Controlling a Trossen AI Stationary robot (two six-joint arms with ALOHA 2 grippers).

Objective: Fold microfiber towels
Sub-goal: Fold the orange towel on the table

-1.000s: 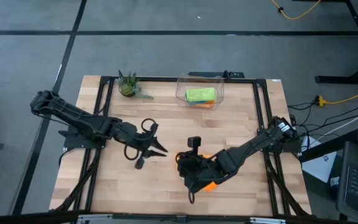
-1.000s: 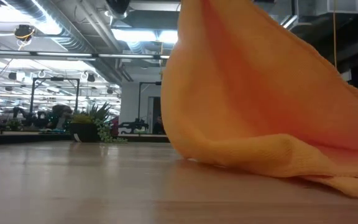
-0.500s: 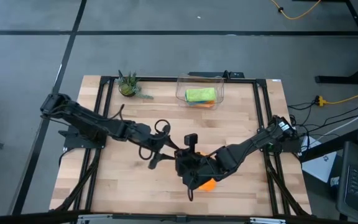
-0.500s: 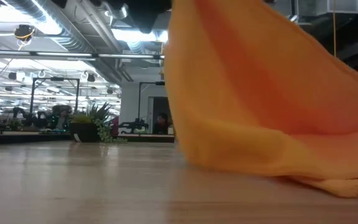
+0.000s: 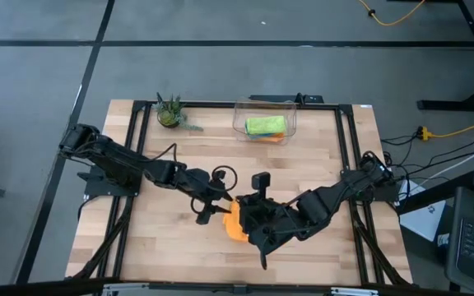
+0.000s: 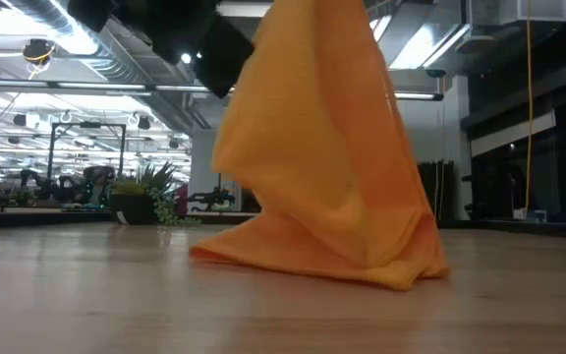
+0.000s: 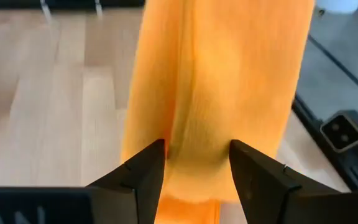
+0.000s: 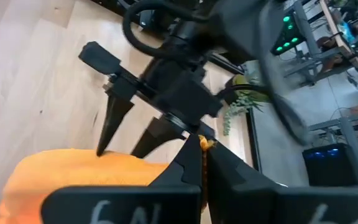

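orange towel [image 6: 322, 147] hung lifted above the pale wood table [image 5: 138, 247], hem dragging.
right gripper [image 8: 201, 146] pinched shut on its top edge; left gripper [image 7: 194, 165] partly open astride the cloth. potted plant [image 5: 169, 113] and clear bin [image 5: 265, 123] at the far edge; ceiling lights lit the room behind.

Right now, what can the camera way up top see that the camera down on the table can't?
Only the high view shows both arms: the left gripper open beside the orange towel, the right gripper shut on it. It also shows the clear bin holding a lime green towel, and the whole table.

Only the low view shows the orange towel hanging tall with its bottom edge resting on the wood, and the room behind.

Both show the orange towel, the table and the small plant.
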